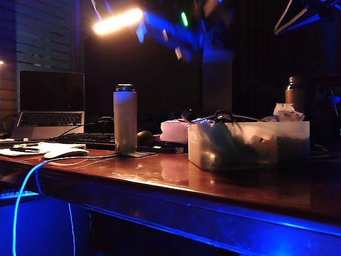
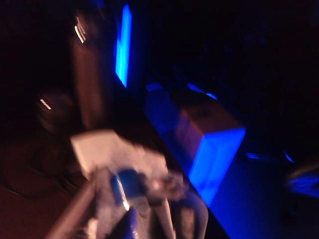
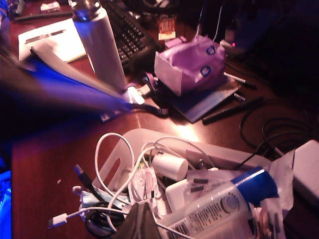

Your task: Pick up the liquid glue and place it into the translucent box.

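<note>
Closest to the right wrist camera, the right gripper [image 3: 139,224] is only a dark wedge at the frame edge, hanging over the translucent box [image 3: 119,149]; whether its fingers are apart or together cannot be told. One liquid glue [image 3: 224,206] lies on its side inside that box, blue cap on, among white cables and a charger.

One blurred left arm [image 3: 65,89] slants across the surface [image 3: 45,164] beside the single pale flask [image 3: 102,45]. The left wrist view is smeared: the left gripper [image 2: 134,219] hangs over white paper and something blue, and the state of its fingers cannot be told there either.

From the exterior view both arms are a blue blur high above the surface. It shows one flask upright left of centre, one small pinkish box [image 1: 176,130] behind it to the right, and the translucent box at near right. Only this view shows the laptop [image 1: 50,104] at far left; it also shows a brown bottle [image 1: 294,93] at far right and hides the glue. One keyboard [image 3: 124,30] lies beyond the flask.
</note>
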Action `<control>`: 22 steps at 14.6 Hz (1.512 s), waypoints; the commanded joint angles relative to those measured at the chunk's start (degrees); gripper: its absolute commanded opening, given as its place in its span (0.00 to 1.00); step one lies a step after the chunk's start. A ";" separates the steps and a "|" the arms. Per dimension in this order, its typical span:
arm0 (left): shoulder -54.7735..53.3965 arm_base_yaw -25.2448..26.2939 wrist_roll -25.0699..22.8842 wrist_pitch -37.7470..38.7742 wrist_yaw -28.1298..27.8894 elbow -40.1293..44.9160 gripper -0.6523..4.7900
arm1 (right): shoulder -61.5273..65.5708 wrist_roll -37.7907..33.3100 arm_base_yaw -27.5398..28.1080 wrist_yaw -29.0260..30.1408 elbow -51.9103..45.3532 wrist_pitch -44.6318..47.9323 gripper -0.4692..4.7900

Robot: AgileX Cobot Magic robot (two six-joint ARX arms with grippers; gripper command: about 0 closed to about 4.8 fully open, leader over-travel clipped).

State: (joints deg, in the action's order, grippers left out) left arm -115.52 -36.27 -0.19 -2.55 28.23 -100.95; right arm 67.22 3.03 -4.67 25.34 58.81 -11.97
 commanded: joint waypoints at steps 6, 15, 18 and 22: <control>20.26 2.10 -7.17 34.23 -8.15 -0.33 0.15 | -4.96 0.13 -0.02 0.11 0.33 -7.87 0.09; 54.23 1.95 -4.81 60.87 -24.92 -0.17 0.15 | -24.30 0.83 -0.02 -11.06 -0.11 -23.74 0.09; 65.75 1.95 -1.62 68.24 -28.26 2.56 0.15 | -31.26 2.21 -0.04 -10.99 -4.07 -21.09 0.09; 84.43 1.99 -0.81 69.05 -33.62 18.27 0.15 | -43.69 1.77 -0.04 -9.99 -17.73 -10.54 0.09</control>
State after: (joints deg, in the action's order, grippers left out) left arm -32.67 -34.33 -1.39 66.74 -3.18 -84.73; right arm 25.28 5.04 -4.69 15.14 42.50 -26.55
